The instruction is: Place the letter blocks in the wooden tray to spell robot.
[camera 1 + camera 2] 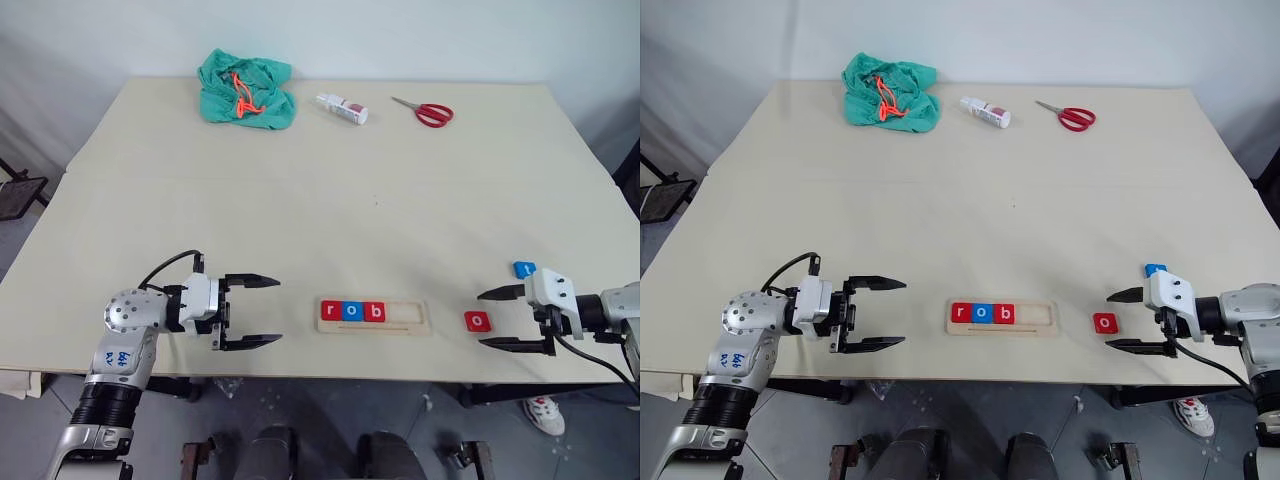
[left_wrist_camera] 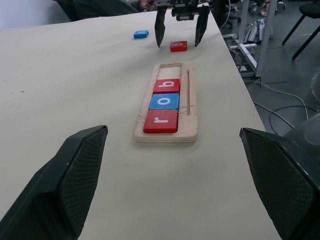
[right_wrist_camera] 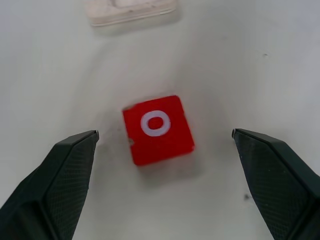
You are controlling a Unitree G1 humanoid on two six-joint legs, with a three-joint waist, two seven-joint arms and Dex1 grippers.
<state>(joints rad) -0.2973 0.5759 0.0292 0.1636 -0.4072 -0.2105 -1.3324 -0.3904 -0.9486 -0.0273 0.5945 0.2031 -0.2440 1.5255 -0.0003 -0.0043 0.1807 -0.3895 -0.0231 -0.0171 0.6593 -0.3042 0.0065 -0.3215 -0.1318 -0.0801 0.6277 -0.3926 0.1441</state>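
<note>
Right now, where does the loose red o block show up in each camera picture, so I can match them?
Left eye view: red o block near the table's front edge, right of the wooden tray.
Right eye view: same place, between the tray and the right gripper.
Left wrist view: far end, beyond the tray.
Right wrist view: centre, between the open jaws.
Shared landmark: the wooden tray.
</note>
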